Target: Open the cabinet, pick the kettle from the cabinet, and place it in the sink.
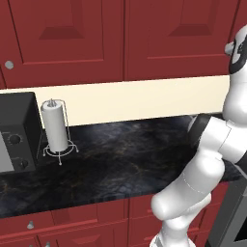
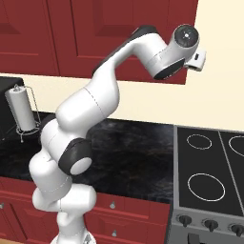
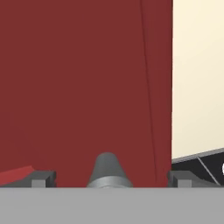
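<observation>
The cabinet (image 3: 87,87) is shut, and its dark red door fills most of the hand view. Its round grey knob (image 3: 107,170) sits low in that view, right between the fingertips of my gripper (image 3: 111,179). The gripper is open, with one finger (image 3: 43,178) on each side of the knob and a wide gap to it. In the right base view the arm reaches up so that the hand (image 2: 190,45) is at the right end of the wall cabinet (image 2: 95,28). The kettle is hidden and the sink is out of view.
A paper towel holder (image 1: 57,128) and a black microwave (image 1: 14,135) stand at the left of the dark stone counter (image 1: 120,159). A stove (image 2: 209,176) with ring burners adjoins the counter on the right. Red drawers (image 2: 128,209) run below it.
</observation>
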